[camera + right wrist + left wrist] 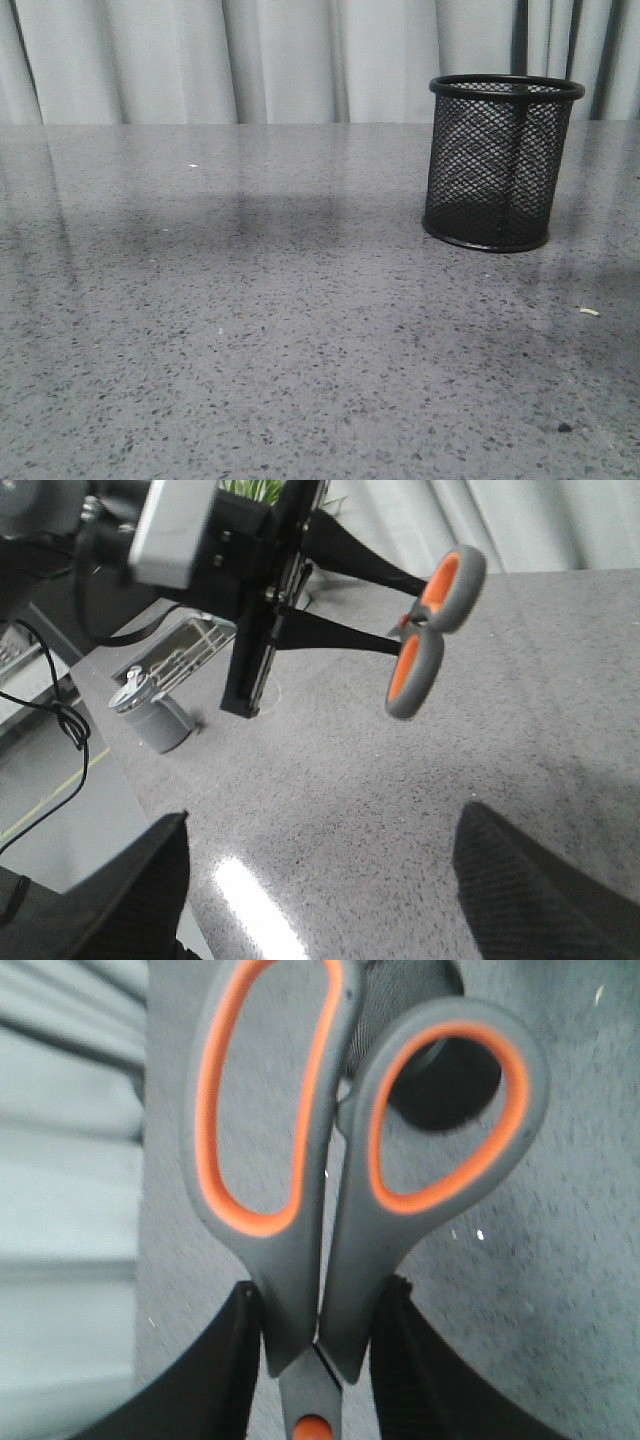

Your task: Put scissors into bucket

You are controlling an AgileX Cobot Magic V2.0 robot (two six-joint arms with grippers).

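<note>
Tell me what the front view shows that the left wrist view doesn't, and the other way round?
Only the front view shows the whole bucket standing upright on the table, with curtains behind; no scissors or arm appear there. Only the left wrist view shows the scissors, their grey, orange-lined handles sticking out of the left pincer, which is shut on them just below the loops. Both share the speckled grey table and the bucket, though the wrist view catches only a dark part of it behind the handles.

Robot test lab, suggested by a grey speckled tabletop (250,330), pale pleated curtains (200,60) hung behind it, black cables (45,720) trailed beside the table, a green plant (250,490) glimpsed beyond.
</note>
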